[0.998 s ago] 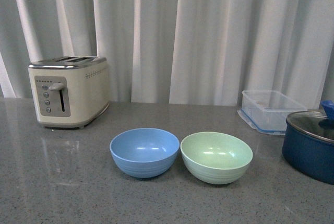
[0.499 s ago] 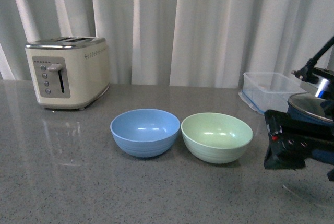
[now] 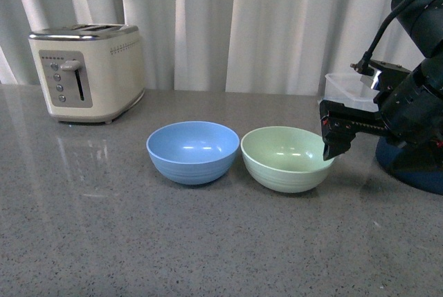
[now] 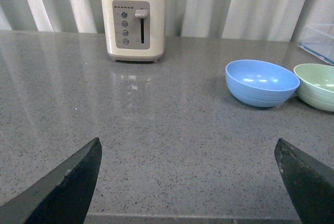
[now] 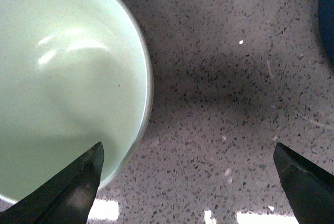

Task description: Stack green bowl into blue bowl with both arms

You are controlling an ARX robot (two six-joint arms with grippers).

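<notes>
Fingers [image 5: 73, 187] of right gripper [image 5: 188, 148] (wide) at green bowl's [image 5: 62, 78] rim.

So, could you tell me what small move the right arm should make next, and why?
Probably lower the right gripper straight down. It is open, and the rim of the green bowl lies between its fingers: one over the bowl's inside, one over the counter. Lowering should let it close on the rim.
</notes>
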